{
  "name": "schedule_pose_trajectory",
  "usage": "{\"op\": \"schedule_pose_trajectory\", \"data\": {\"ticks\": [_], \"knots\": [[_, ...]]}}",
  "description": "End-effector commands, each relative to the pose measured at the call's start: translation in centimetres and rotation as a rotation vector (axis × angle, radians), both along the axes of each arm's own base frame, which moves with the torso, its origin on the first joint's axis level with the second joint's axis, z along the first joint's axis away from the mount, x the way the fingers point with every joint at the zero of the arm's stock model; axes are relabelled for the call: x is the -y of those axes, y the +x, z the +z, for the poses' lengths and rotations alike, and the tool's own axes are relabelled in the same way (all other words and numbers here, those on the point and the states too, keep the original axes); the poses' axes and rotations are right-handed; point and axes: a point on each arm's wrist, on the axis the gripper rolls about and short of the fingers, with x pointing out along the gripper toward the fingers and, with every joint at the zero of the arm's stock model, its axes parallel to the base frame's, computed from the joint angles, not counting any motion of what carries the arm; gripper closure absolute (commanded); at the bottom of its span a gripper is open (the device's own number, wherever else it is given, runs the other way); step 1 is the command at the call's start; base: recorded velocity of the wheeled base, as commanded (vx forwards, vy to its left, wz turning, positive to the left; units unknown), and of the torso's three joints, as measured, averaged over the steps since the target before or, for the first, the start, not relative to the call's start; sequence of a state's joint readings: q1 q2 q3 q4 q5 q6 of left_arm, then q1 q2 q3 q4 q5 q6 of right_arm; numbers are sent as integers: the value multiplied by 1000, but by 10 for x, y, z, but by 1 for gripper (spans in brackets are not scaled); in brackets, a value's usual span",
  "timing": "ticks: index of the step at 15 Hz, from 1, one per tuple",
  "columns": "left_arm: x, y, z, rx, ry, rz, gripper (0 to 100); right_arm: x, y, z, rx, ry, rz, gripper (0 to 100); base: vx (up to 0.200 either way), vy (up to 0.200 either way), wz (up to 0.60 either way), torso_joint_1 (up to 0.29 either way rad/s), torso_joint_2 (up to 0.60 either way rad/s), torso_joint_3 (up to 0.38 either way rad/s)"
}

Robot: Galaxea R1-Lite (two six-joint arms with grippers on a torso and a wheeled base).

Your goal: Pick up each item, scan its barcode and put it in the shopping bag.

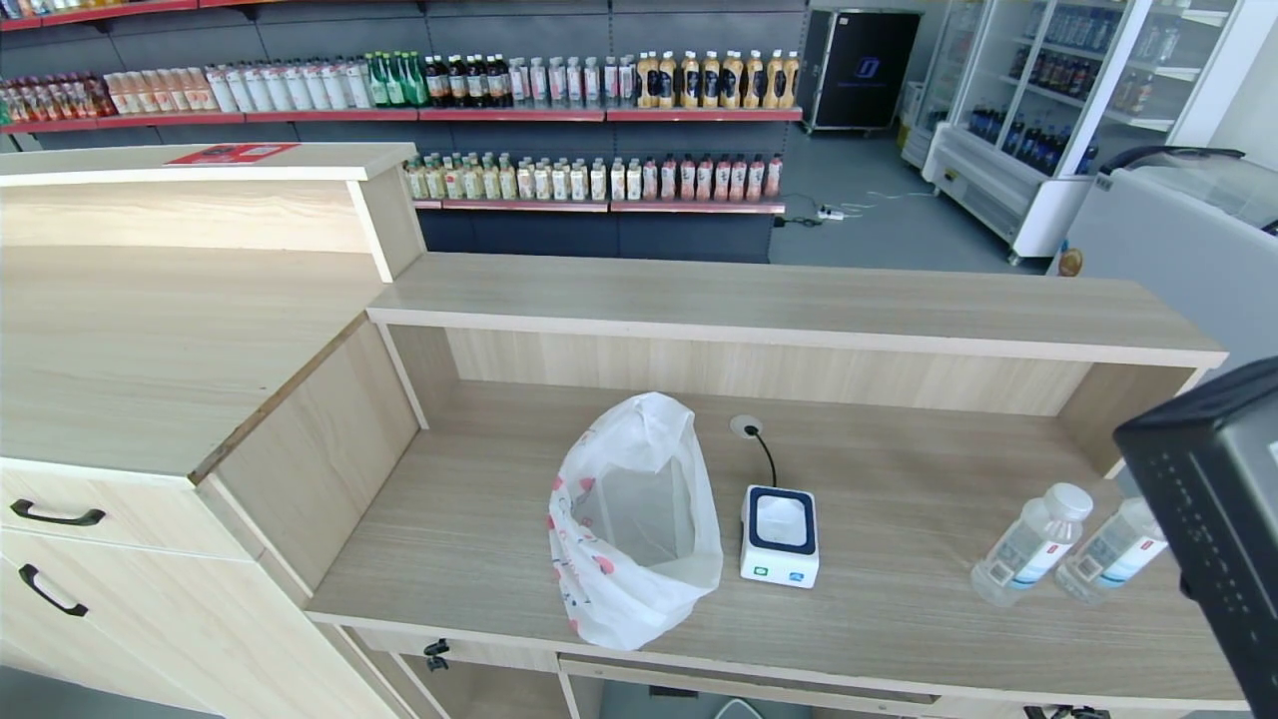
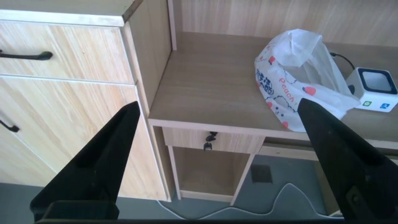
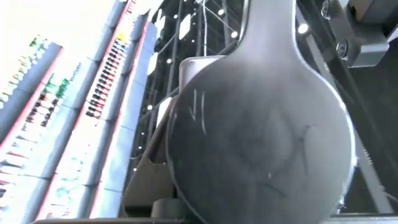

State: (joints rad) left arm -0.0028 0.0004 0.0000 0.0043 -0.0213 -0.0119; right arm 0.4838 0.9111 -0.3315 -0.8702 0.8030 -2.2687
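Note:
A white plastic shopping bag (image 1: pixel 634 519) with red and blue print stands open on the wooden counter (image 1: pixel 899 619). Just to its right sits a small white barcode scanner (image 1: pixel 780 534) with a dark-framed window. Two clear water bottles (image 1: pixel 1033 544) (image 1: pixel 1113 551) with white caps lean side by side at the counter's right end. My left gripper (image 2: pixel 217 168) is open, its dark fingers (image 2: pixel 99 168) spread wide. It hangs below counter height, in front of the counter's left end, well short of the bag (image 2: pixel 298 74) and the scanner (image 2: pixel 373 87).
A black monitor (image 1: pixel 1223 499) stands at the right edge, next to the bottles. A raised ledge (image 1: pixel 799 310) runs behind the counter, with a taller cabinet with drawers (image 1: pixel 55 516) to the left. A dark round plate (image 3: pixel 261 143) sits close in the right wrist view.

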Motion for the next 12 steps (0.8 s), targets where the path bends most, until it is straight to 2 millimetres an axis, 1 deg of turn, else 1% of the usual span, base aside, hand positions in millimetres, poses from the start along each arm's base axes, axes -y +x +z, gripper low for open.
{"op": "schedule_pose_trajectory", "data": {"ticks": [1, 3, 5, 7, 9, 12], "knots": [[0, 0, 0, -1, 0, 0, 0, -4, -1, -1, -42, 5, 30, 100, 0, 0, 0, 0, 0, 0], [0, 0, 0, 0, 0, 0, 0, -14, 1, -5, -49, -19, 87, 100, 0, 0, 0, 0, 0, 0], [0, 0, 0, -1, 0, 0, 0, -27, 6, -4, 56, -39, 130, 100, 0, 0, 0, 0, 0, 0], [0, 0, 0, -1, 0, 0, 0, -37, 11, -1, 130, -13, 146, 100, 0, 0, 0, 0, 0, 0], [0, 0, 0, -1, 0, 0, 0, -39, 15, -2, 127, -5, 107, 100, 0, 0, 0, 0, 0, 0], [0, 0, 0, 0, 0, 0, 0, -40, 15, -4, 125, -12, 103, 100, 0, 0, 0, 0, 0, 0]]}}
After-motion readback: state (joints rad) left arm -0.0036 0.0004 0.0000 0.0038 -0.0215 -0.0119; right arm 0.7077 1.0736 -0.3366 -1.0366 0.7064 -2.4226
